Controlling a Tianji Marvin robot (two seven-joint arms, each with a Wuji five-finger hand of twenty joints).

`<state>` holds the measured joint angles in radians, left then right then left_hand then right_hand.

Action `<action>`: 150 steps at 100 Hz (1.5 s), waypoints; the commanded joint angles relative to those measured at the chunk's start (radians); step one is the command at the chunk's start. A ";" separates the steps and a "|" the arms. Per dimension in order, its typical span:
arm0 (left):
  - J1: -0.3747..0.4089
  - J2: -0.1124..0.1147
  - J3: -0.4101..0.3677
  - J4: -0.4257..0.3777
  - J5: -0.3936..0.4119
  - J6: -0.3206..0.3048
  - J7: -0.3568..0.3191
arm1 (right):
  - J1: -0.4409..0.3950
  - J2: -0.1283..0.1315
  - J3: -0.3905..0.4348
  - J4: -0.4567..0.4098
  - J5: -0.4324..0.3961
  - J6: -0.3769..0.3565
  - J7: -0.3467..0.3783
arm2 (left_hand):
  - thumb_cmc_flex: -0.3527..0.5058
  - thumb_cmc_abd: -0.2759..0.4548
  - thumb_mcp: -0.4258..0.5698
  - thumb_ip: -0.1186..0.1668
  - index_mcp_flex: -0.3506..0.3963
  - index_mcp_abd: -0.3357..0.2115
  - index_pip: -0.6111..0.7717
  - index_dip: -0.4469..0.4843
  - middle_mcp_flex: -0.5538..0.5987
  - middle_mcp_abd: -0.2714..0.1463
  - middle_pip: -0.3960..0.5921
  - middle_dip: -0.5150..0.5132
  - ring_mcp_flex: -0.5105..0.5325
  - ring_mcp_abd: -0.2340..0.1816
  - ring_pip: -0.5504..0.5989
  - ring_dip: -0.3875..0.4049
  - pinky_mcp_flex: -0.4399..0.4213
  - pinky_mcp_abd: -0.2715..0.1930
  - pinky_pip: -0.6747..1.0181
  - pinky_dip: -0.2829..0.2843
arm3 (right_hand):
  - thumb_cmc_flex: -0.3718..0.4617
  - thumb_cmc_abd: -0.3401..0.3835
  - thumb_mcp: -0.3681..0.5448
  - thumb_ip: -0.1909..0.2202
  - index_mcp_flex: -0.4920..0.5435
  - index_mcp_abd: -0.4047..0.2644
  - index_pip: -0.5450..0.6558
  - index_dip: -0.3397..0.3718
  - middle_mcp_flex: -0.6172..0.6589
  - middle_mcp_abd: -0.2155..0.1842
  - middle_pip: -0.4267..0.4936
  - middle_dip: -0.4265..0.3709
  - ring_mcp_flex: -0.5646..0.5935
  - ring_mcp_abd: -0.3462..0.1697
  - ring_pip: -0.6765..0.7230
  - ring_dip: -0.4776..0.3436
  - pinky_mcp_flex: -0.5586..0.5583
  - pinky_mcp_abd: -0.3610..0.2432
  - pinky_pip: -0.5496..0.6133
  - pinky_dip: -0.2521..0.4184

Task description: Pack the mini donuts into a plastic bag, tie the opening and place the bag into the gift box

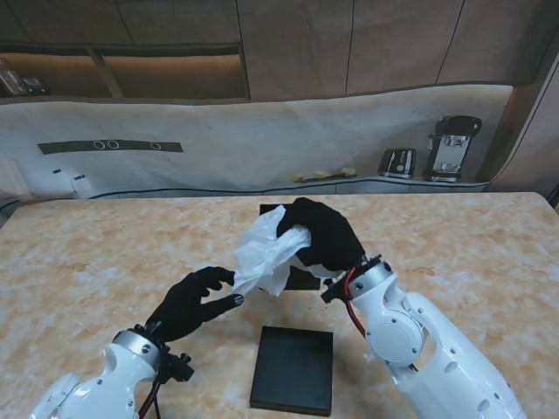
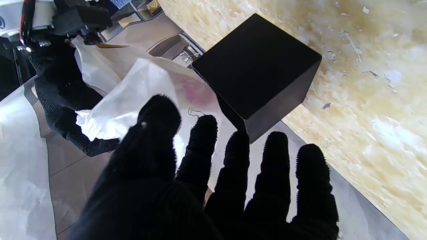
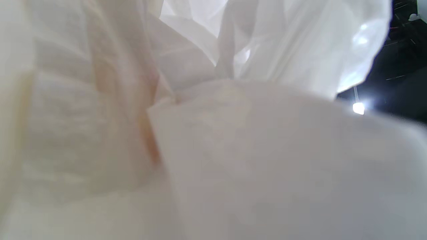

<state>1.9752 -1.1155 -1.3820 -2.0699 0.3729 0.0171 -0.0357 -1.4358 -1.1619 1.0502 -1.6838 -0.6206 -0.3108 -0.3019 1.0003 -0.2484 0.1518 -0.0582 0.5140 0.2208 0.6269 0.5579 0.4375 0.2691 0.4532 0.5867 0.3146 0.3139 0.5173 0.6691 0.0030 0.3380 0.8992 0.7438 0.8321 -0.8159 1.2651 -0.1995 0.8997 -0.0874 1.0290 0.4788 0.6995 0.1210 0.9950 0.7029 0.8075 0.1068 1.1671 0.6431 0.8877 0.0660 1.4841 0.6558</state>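
My right hand [image 1: 323,231] is raised over the middle of the table, shut on the bunched top of a white plastic bag [image 1: 269,253]. The bag [image 2: 133,96] hangs down toward my left, and a faint pink shape shows through it in the left wrist view. My left hand [image 1: 192,304] is open with its fingers [image 2: 203,133] spread, its tips close to the bag's lower corner. The black lid of the gift box [image 1: 293,367] lies near me between the arms. The bag [image 3: 213,133] fills the right wrist view.
The gift box itself stands on the marble table [image 1: 105,253], mostly hidden under the bag and right hand. On the back counter stand a toaster [image 1: 397,161] and a coffee machine [image 1: 452,147].
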 commanded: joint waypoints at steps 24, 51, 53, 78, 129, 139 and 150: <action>0.007 -0.007 -0.019 0.031 0.004 -0.048 0.038 | 0.056 -0.008 0.009 0.024 -0.007 0.030 0.005 | 0.048 0.051 -0.106 0.029 -0.041 -0.006 -0.022 -0.010 -0.044 -0.028 0.004 -0.017 -0.027 -0.028 -0.021 -0.020 -0.026 -0.007 -0.033 -0.023 | 0.057 0.048 0.057 -0.002 0.047 0.022 0.059 0.038 0.014 0.010 0.013 0.030 0.020 0.075 0.034 0.032 0.024 -0.084 0.073 0.031; 0.016 -0.006 -0.037 0.035 0.011 -0.044 0.031 | 0.119 -0.009 -0.008 0.069 -0.012 0.045 0.013 | 0.057 0.053 -0.117 0.030 -0.040 -0.007 -0.019 -0.010 -0.048 -0.029 0.002 -0.018 -0.028 -0.029 -0.022 -0.020 -0.026 -0.007 -0.034 -0.023 | 0.054 0.051 0.057 -0.001 0.048 0.016 0.056 0.041 0.013 0.006 0.010 0.033 0.020 0.072 0.032 0.033 0.023 -0.088 0.073 0.035; 0.017 -0.006 -0.038 0.035 0.011 -0.042 0.030 | 0.125 -0.009 -0.010 0.074 -0.013 0.046 0.014 | 0.059 0.052 -0.118 0.030 -0.039 -0.006 -0.018 -0.009 -0.047 -0.029 0.003 -0.018 -0.028 -0.028 -0.022 -0.020 -0.027 -0.006 -0.035 -0.023 | 0.054 0.051 0.056 -0.001 0.048 0.016 0.056 0.041 0.013 0.005 0.010 0.034 0.021 0.072 0.032 0.033 0.023 -0.089 0.073 0.035; 0.018 -0.006 -0.047 0.036 0.011 -0.022 0.024 | 0.191 -0.011 -0.040 0.131 0.020 0.098 0.060 | 0.063 0.056 -0.125 0.030 -0.041 -0.007 -0.021 -0.010 -0.047 -0.027 0.003 -0.018 -0.031 -0.027 -0.024 -0.021 -0.027 -0.005 -0.036 -0.023 | 0.055 0.043 0.056 0.002 0.053 0.014 0.050 0.040 0.019 0.007 0.004 0.033 0.021 0.074 0.030 0.033 0.022 -0.087 0.073 0.040; 0.005 -0.004 -0.048 0.045 0.004 0.005 0.009 | 0.306 -0.015 -0.118 0.249 0.076 0.154 0.146 | 0.071 0.059 -0.139 0.032 -0.038 -0.005 -0.024 -0.010 -0.049 -0.026 0.001 -0.020 -0.036 -0.026 -0.028 -0.024 -0.032 -0.008 -0.044 -0.023 | 0.066 0.022 0.061 0.001 0.078 0.020 0.031 0.048 0.040 0.013 -0.011 0.036 0.035 0.089 0.023 0.035 0.019 -0.070 0.075 0.057; 0.002 -0.004 -0.048 0.046 0.003 0.008 0.007 | 0.338 -0.017 -0.138 0.288 0.080 0.157 0.155 | 0.072 0.059 -0.141 0.032 -0.038 -0.006 -0.025 -0.010 -0.049 -0.026 0.001 -0.020 -0.037 -0.028 -0.028 -0.024 -0.032 -0.007 -0.044 -0.022 | 0.067 0.020 0.061 0.000 0.082 0.020 0.028 0.053 0.041 0.012 -0.013 0.037 0.032 0.088 0.021 0.037 0.017 -0.069 0.074 0.059; 0.001 -0.003 -0.049 0.046 0.003 0.013 0.003 | 0.371 -0.018 -0.159 0.333 0.076 0.155 0.161 | 0.073 0.059 -0.143 0.032 -0.037 -0.006 -0.025 -0.010 -0.047 -0.025 0.001 -0.020 -0.037 -0.026 -0.029 -0.024 -0.032 -0.008 -0.044 -0.021 | 0.068 0.018 0.062 0.000 0.090 0.018 0.024 0.058 0.041 0.012 -0.014 0.039 0.032 0.089 0.019 0.038 0.013 -0.067 0.072 0.063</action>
<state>1.9744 -1.1184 -1.4292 -2.0222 0.3774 0.0239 -0.0161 -1.0768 -1.1714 0.8972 -1.3679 -0.5393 -0.1556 -0.1595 1.0483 -0.2240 0.0343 -0.0426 0.5009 0.2214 0.6266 0.5467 0.4258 0.2685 0.4512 0.5730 0.2907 0.3095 0.5041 0.6568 -0.0116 0.3381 0.8642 0.7397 0.8535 -0.8030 1.2738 -0.1995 0.9227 -0.0760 1.0199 0.5042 0.7192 0.1248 0.9810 0.7114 0.8092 0.1204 1.1671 0.6448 0.8885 0.0799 1.4935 0.6907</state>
